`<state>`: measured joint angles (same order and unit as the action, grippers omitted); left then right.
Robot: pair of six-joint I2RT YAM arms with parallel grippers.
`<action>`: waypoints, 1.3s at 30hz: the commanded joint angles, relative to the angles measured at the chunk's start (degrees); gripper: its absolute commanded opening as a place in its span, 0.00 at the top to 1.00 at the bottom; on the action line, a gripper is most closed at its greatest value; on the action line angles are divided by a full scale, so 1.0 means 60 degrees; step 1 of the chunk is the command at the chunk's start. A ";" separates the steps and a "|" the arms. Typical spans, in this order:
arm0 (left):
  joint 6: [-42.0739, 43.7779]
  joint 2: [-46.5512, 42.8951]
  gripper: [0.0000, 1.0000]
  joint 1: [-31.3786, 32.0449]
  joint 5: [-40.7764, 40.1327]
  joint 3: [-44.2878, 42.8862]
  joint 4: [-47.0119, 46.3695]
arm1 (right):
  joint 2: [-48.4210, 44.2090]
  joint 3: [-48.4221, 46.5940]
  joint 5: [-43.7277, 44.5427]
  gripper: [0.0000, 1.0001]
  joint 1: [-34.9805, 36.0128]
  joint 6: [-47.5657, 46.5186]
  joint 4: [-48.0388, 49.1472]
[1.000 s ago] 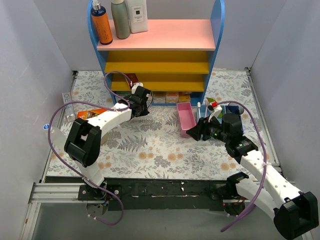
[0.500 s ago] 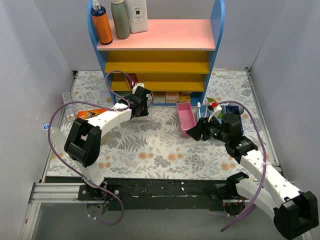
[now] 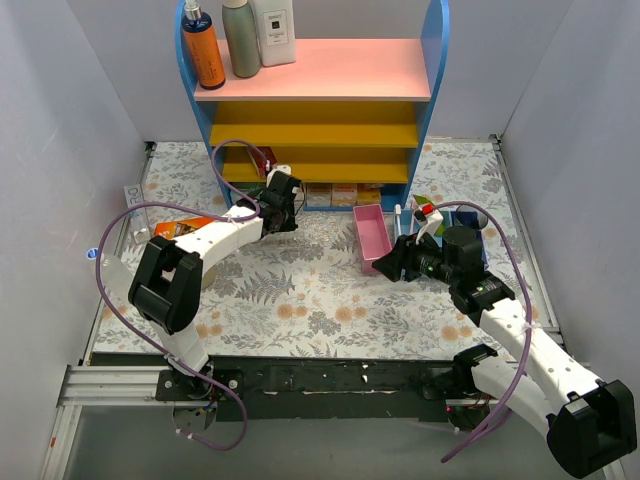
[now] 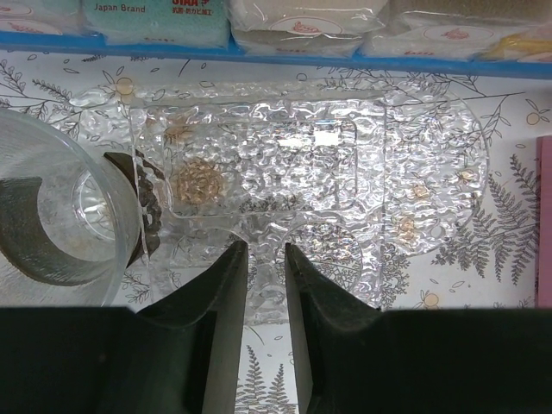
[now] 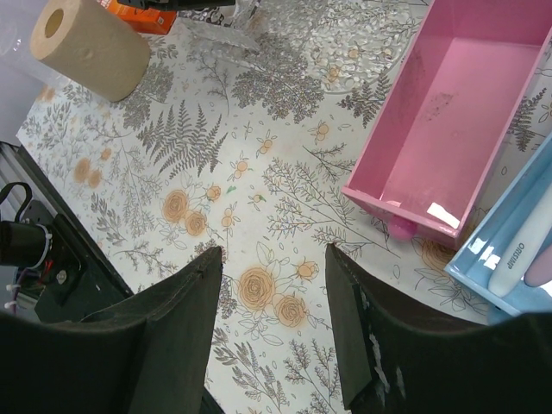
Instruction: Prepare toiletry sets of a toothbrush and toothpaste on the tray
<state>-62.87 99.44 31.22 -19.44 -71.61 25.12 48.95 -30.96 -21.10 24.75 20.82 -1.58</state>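
Note:
The clear, ripple-textured tray lies on the floral table in front of the shelf. My left gripper is slightly open above its near rim, which shows between the two narrow jaws. A see-through round cup stands at the tray's left end. In the top view the left gripper is below the shelf's lowest board. My right gripper hangs open over bare table, left of the pink bin. A white toothbrush lies in the blue bin. No green toothpaste tube shows clearly.
A blue-sided shelf unit stands at the back with bottles on top and packets under its lowest board. A paper roll and an orange box lie at the left.
My left gripper has hardly moved. The right arm has not moved.

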 commanded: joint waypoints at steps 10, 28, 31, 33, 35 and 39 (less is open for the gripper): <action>0.0195 -0.0211 0.76 -0.0048 0.0120 -0.0281 -0.0247 | -0.0014 -0.0113 0.0031 0.41 -0.0024 -0.0057 0.0337; 0.0547 -0.0811 0.66 -0.0062 0.0032 -0.0398 -0.0218 | -0.0028 -0.0070 0.0060 0.41 -0.0039 -0.0027 0.0337; 0.0547 -0.0943 0.66 -0.0062 0.0134 -0.0369 -0.0189 | -0.0028 -0.0084 0.0089 0.41 -0.0024 -0.0027 0.0337; 0.0576 -0.1075 0.66 -0.0062 0.0149 -0.0369 -0.0188 | -0.0028 -0.0069 0.0104 0.41 -0.0039 -0.0028 0.0366; 0.0605 -0.1191 0.66 -0.0048 0.0222 -0.0369 -0.0174 | -0.0014 -0.0055 0.0104 0.41 -0.0024 -0.0013 0.0396; 0.0679 -0.1382 0.66 -0.0048 0.0500 -0.0413 -0.0086 | 0.0045 -0.0084 0.0074 0.41 -0.0039 -0.0012 0.0411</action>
<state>-59.83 95.13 31.22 -18.00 -71.94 24.82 49.15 -30.96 -20.93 24.75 20.84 -1.56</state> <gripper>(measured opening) 0.337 0.590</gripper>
